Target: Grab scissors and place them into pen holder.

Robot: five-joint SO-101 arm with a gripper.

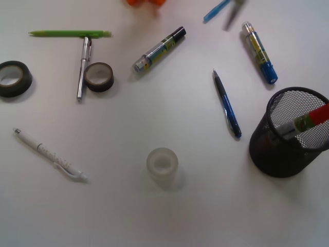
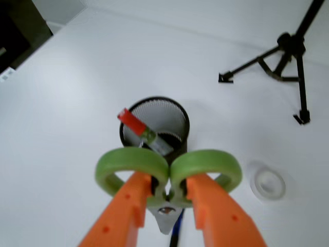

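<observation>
Front view: the pen holder [image 1: 289, 135] stands at the right edge of the frame, mid-height, upright on the white table [image 1: 169, 216], with a red-capped marker [image 1: 307, 121] leaning inside it and poking over the rim. A clear tape roll [image 1: 162, 164] sits low in the centre, well apart from the holder. A blue pen [image 1: 226, 103] lies just left of the holder; a blue-capped marker [image 1: 259, 51] is in the upper right, a black-capped marker [image 1: 159, 49] upper centre. In the upper left a green pencil [image 1: 69, 34] and a silver pen [image 1: 83, 67] lie beside a brown tape roll [image 1: 99, 76]; a black tape roll [image 1: 14, 78] is at the left edge; a white pen [image 1: 49, 154] lies lower left. My claw is out of view here, with only the scissor tip showing as a grey blur at the top edge. Wrist view: my claw [image 2: 167, 206] fills the bottom centre, its orange fingers [image 2: 126, 211] clenched on the scissors [image 2: 168, 172], pinching just below the two green loops where they meet, with the silver blade tip pointing down between the fingers. The scissors are held above the table, in frame directly below the pen holder [image 2: 154, 126]. The clear tape roll [image 2: 267, 183] lies to the right, and a black tripod [image 2: 285, 56] stands in the upper right.
</observation>
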